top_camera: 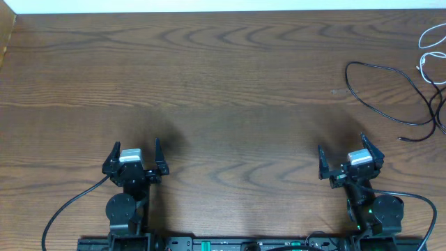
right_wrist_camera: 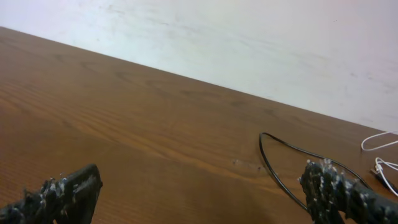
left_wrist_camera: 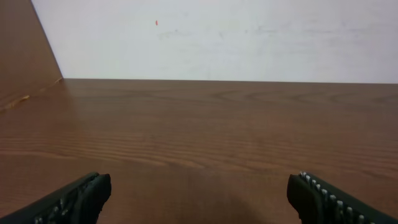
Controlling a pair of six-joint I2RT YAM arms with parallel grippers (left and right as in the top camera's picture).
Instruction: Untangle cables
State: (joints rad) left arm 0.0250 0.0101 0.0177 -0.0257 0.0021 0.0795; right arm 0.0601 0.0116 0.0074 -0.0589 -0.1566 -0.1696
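A thin black cable [top_camera: 380, 97] loops across the table's far right, running off the right edge. A thin white cable [top_camera: 430, 40] lies at the top right corner, next to it. In the right wrist view the black cable [right_wrist_camera: 273, 168] curves ahead of the right finger and the white cable [right_wrist_camera: 379, 144] shows at the far right. My right gripper [top_camera: 350, 159] is open and empty near the front edge, well short of the cables. My left gripper [top_camera: 134, 155] is open and empty at the front left, over bare wood [left_wrist_camera: 199, 186].
The brown wooden table [top_camera: 223, 90] ends at a white wall at the back. A wooden side panel [left_wrist_camera: 25, 56] stands at the far left. Thick black arm wires [top_camera: 70, 209] trail by each arm base at the front edge.
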